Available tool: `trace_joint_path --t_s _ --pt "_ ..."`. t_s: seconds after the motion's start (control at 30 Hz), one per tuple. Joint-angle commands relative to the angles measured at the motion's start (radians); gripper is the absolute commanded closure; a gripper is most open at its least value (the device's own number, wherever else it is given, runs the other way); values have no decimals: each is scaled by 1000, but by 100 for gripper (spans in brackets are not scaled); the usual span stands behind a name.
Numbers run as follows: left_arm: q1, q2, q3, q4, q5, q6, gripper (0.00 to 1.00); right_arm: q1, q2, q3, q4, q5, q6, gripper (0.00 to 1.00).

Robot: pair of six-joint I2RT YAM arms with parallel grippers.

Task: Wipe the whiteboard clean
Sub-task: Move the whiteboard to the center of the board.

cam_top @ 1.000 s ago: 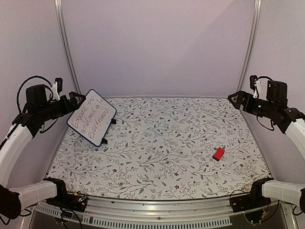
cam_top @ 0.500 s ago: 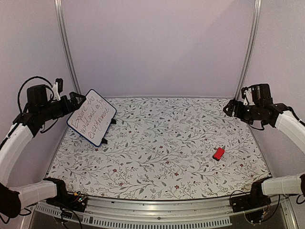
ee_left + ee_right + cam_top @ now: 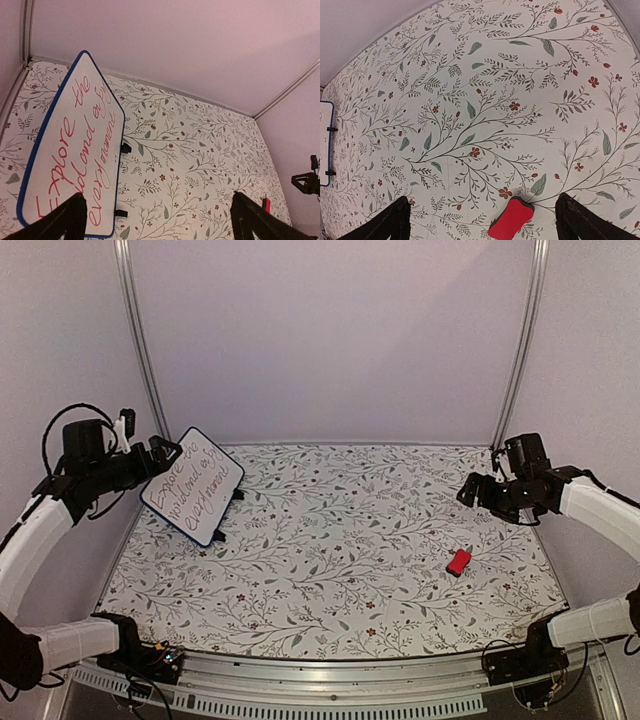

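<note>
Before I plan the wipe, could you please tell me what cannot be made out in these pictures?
- Whiteboard writing: too small to read easily in the top view.
- Its lower end, left wrist view: partly behind a finger.
- Whiteboard, right wrist view: only a sliver; the left edge cuts it off.
- Eraser: near end cut by the bottom edge, right wrist view.

The whiteboard (image 3: 193,486) stands tilted in the far left corner, right before my left gripper (image 3: 168,451), barring its path there; the side wall (image 3: 60,340) hems it in on the left; the table (image 3: 330,530) lies open across its middle; before my right gripper (image 3: 469,491), fingers spread, only the eraser (image 3: 459,562) lies, with room on either side.
</note>
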Motion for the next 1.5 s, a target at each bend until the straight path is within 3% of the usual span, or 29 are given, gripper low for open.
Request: trace_joint_path --t_s 0.0,0.2,0.53,0.77,1.03,1.13,1.27,1.47 --pt "9 32 -42 -6 -38 -41 0 34 39 -6 40 3 7 1" --pt "-66 54 -91 -8 -123 -141 0 51 61 -14 70 14 15 1" --pt "-324 60 -108 -72 -414 -330 4 89 92 -14 101 22 26 1" --pt "-474 167 -127 -58 -505 -425 4 94 86 -21 113 19 25 1" --pt "-576 346 -107 -68 -581 -609 21 95 70 -34 120 16 28 1" --pt "-597 439 -38 -142 -660 -731 30 95 66 -40 127 13 28 1" --pt "-638 619 147 -337 -800 -867 28 96 64 -46 135 2 28 1" --pt "-646 958 484 -672 -825 -988 30 98 53 -47 138 -8 31 1"
